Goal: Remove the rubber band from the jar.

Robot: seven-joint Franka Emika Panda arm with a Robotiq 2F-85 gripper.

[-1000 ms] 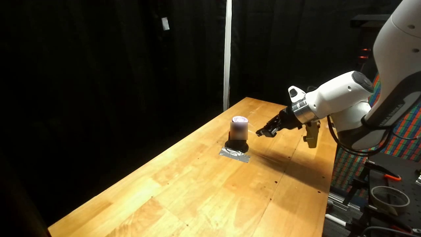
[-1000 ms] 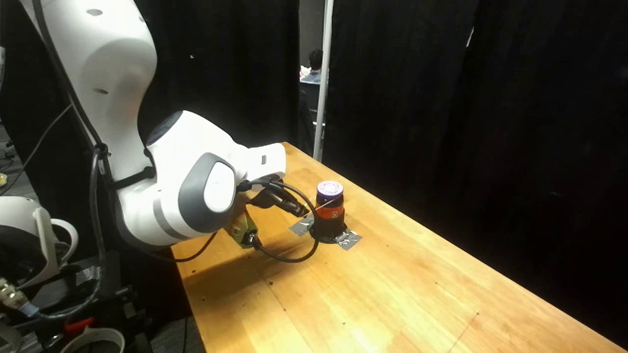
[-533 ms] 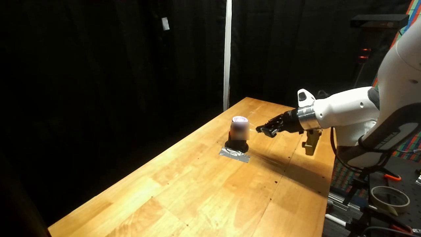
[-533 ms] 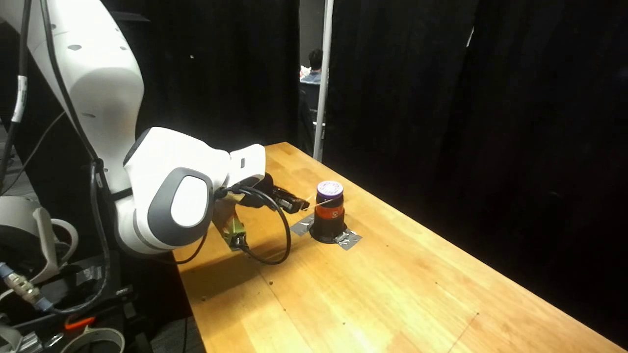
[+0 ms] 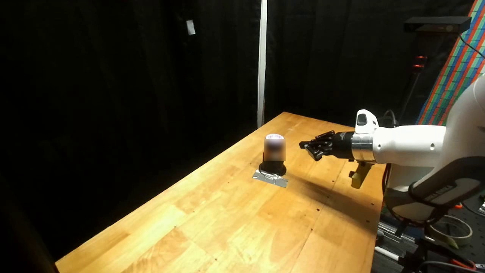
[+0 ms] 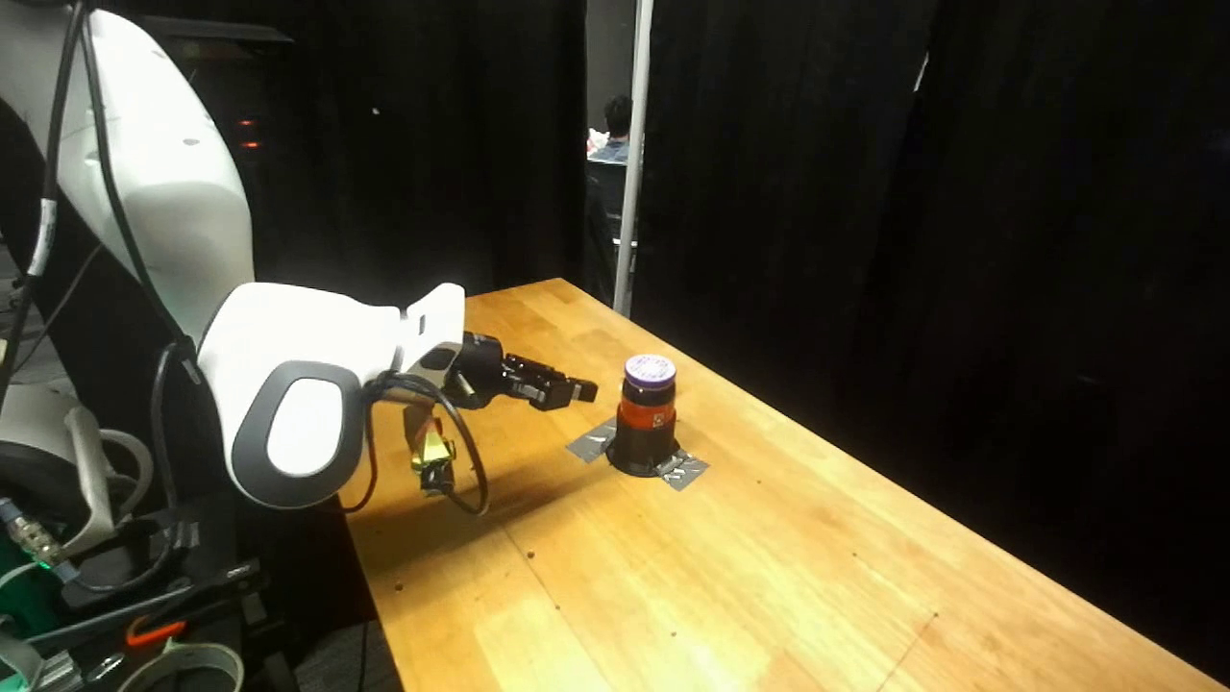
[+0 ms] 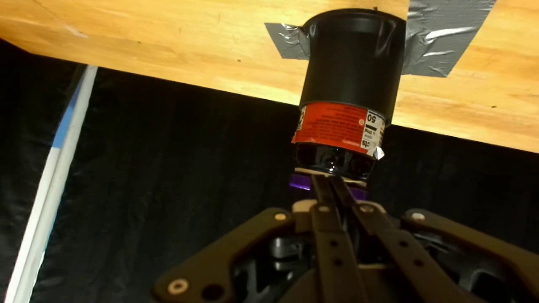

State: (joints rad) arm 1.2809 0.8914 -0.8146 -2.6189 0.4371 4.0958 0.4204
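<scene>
White jointed robot arm (image 5: 409,143), wrist near level; black two-finger end effector (image 7: 328,177) aimed at the glossy dark, red-labelled, purple-lidded cylindrical jar (image 6: 648,396), fingertips together and just short of it in both exterior views. Thin tan rubber band (image 7: 310,171) runs across the jar's neck, partly hidden by the fingertips. Jar upright in black cylindrical holder (image 6: 642,452), silver tape (image 6: 684,471) fixing that to light wooden table (image 6: 769,557); black curtains (image 6: 817,192), pale upright pole (image 6: 631,192) behind.
</scene>
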